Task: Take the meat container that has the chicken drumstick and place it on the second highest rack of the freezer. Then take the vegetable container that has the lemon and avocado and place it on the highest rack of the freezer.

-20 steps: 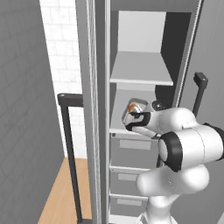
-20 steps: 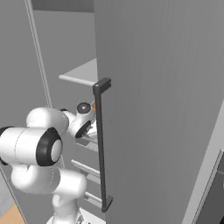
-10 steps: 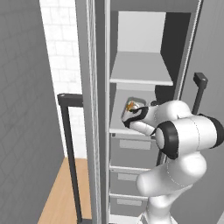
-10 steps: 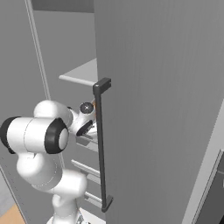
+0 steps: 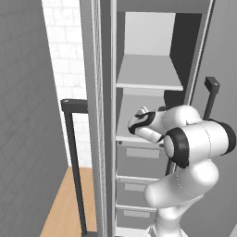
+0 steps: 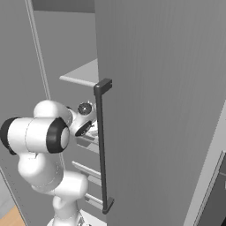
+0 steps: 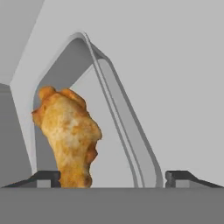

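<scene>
Drumstick [image 7: 65, 135]: seen inside its grey container [image 7: 127, 131], set upon the freezer [image 5: 152, 69] shelf.
End effector [image 7: 111, 177]: spread wide, nothing held, so the container counts as released.

Light: you get even, flat brightness, no glare.
Shadow: dark back right corner inside the freezer [image 5: 152, 74], beside its highest rack [image 5: 149, 72].
Sharpness: hand view soft; chicken drumstick [image 7: 69, 138] slightly blurred.

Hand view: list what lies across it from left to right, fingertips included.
Left fingertip → chicken drumstick → curved rim of the meat container → right fingertip. The two tips stand wide apart, closed on nothing.
</scene>
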Tool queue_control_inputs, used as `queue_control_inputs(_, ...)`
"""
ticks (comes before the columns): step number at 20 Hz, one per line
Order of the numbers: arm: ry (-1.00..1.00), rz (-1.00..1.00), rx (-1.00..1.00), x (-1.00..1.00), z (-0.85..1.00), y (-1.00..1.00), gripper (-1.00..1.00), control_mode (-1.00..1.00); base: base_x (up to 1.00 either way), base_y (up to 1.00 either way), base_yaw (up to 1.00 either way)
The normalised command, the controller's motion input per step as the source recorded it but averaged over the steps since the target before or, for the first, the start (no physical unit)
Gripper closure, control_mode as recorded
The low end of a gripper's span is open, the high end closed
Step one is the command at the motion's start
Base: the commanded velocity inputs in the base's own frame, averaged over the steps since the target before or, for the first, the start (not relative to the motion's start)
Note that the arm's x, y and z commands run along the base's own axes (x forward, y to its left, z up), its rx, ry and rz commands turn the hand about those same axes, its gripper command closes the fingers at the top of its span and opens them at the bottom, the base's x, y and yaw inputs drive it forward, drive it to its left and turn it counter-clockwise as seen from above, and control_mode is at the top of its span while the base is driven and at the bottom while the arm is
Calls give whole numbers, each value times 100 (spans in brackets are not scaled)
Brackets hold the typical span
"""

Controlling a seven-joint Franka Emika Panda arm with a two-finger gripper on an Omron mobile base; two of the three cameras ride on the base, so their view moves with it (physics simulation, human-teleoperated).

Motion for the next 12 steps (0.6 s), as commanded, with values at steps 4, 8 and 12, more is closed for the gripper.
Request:
queue_control_inputs(4,-7,-7,0,-20,1,0,-100,-100,0,0,0)
queue_control_inputs(8,-6,-13,0,-46,14,6,-100,-100,0,0,0)
queue_control_inputs(12,-19,-12,0,-62,43,0,-100,-100,0,0,0)
